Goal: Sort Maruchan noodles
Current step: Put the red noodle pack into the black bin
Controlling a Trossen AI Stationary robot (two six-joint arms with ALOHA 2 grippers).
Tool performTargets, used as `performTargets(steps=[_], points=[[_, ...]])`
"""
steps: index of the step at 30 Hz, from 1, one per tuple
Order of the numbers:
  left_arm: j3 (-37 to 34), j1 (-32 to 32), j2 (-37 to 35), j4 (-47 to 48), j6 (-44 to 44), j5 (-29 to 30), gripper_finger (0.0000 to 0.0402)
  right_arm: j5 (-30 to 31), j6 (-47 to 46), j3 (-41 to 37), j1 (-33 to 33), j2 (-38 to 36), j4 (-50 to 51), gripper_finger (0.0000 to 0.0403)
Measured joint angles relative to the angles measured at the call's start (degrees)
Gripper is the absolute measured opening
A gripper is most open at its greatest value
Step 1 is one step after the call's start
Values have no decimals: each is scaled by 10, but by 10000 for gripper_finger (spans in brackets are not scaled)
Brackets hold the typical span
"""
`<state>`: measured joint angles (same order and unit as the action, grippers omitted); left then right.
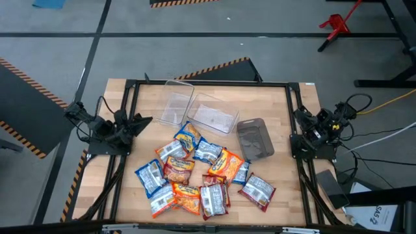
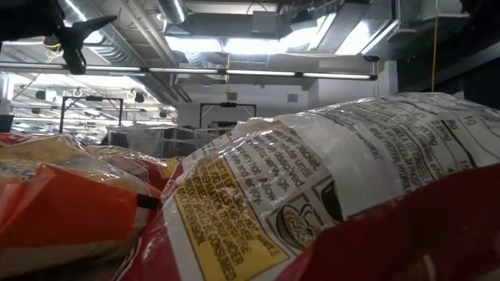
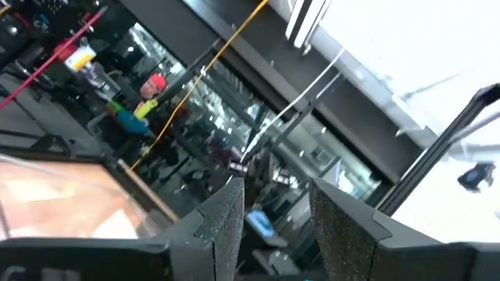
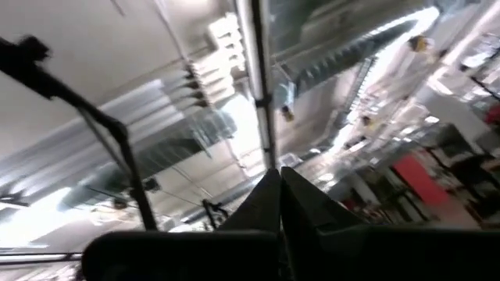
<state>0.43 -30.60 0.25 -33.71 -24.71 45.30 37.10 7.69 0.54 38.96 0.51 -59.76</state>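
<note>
The noodle packets [image 1: 201, 175] lie in a loose heap on the near half of the bench [image 1: 273, 104], blue-and-white, orange-yellow and red-brown ones mixed, many overlapping or touching. Just beyond the heap stand two clear bins [image 1: 177, 102] [image 1: 213, 116] and, to their right, a grey bin [image 1: 253, 139]; all three look empty, so sorting has not begun.

The main risk is the overlap. Jaws closing on one packet could catch the edge of its neighbour and lift two colours at once, or drag the heap sideways. The crinkly wrappers are likely slippery and could slide out of a pinch on the way to a bin. The red-brown packet [image 1: 257, 190] at the right edge of the heap lies more apart and seems the safer first pick. The clear bins sit touching and at an angle, so a careless drop might land in the wrong one.

The left gripper [image 1: 144, 120] is moving, raised over the left side of the bench, its jaws slightly parted and holding nothing. The right gripper [image 4: 280, 181] is moving too, raised at the right side, clenched and empty.
</note>
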Motion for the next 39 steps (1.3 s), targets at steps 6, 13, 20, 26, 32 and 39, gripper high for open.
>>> performTargets(steps=[6, 13, 20, 26, 32, 39], points=[[0, 0, 0, -63, 27, 5, 141, -21, 16, 0, 0, 0, -7, 1], [6, 0, 0, -102, -3, 21, 141, 2, 16, 5, 0, 0, -8, 1], [66, 0, 8, -95, -6, -3, 141, -62, 24, 51, 0, 0, 4, 1], [142, 0, 44, -79, 63, -4, 141, 8, 38, 158, 0, 17, 173, 1], [207, 0, 92, -70, 115, -13, 141, 169, -34, 295, 0, 102, 434, 1], [271, 0, 144, -7, 118, -13, 141, 214, -262, 425, 0, 227, 747, 4]])
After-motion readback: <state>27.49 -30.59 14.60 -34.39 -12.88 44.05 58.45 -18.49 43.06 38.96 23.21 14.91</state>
